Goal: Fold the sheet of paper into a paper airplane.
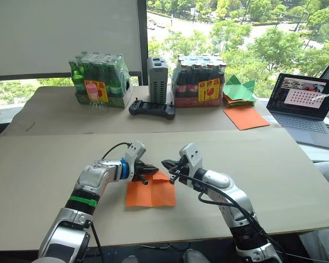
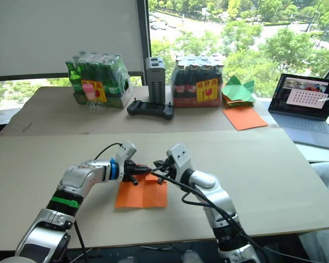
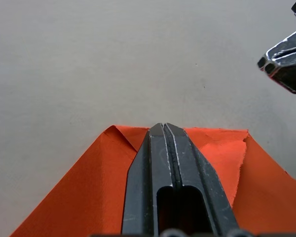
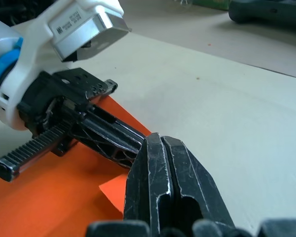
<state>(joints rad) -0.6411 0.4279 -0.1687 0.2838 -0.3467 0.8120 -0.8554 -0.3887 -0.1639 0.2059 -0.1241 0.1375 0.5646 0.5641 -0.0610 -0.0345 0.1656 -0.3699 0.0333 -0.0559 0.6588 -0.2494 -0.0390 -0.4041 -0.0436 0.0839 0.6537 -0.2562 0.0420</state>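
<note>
I see the thin bright orange sheet of paper (image 1: 151, 193) lying flat near the table's front edge, its far corners folded in. My left gripper (image 3: 164, 129) is pressed closed over its far edge. My right gripper (image 4: 160, 143) is closed too, just beside it. Bare tan wooden table (image 1: 55, 164) spreads wide around them.
</note>
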